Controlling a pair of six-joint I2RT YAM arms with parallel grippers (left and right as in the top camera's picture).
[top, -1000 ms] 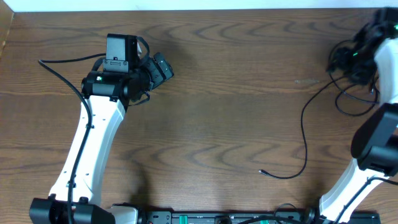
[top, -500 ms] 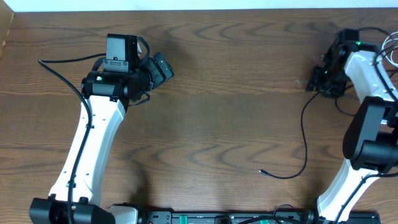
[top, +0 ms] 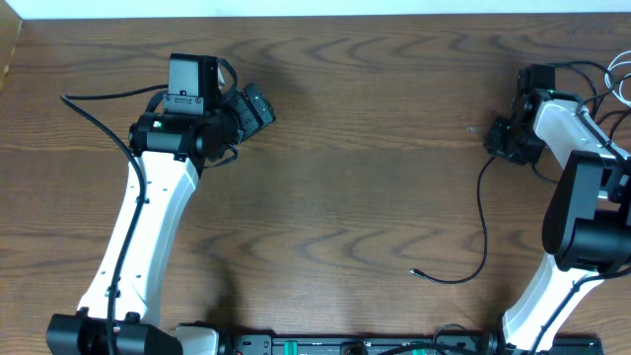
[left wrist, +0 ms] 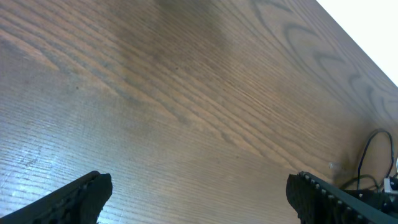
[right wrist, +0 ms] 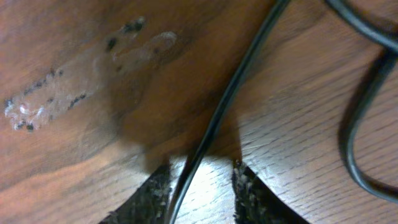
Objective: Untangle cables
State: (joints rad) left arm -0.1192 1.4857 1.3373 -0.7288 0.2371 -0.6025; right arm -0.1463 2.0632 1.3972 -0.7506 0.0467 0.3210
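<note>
A thin black cable (top: 482, 212) runs from my right gripper (top: 503, 138) down the table to a loose plug end (top: 415, 271). In the right wrist view this cable (right wrist: 230, 93) passes between my right gripper's fingertips (right wrist: 202, 180), which sit low on the wood with a gap on each side of it. A second black cable loop (right wrist: 354, 124) lies just to the right. My left gripper (top: 258, 106) is at the far left, wide open and empty (left wrist: 199, 186) above bare wood. The cables show far off in the left wrist view (left wrist: 368, 149).
More black and white cables (top: 616, 79) bunch at the table's right edge behind the right arm. A scuffed pale mark (right wrist: 74, 87) is on the wood near the right gripper. The left arm's own black lead (top: 99, 123) trails at the far left.
My right gripper has swung from the far right corner leftward and down onto the table, over the black cable. The left arm has not moved.
</note>
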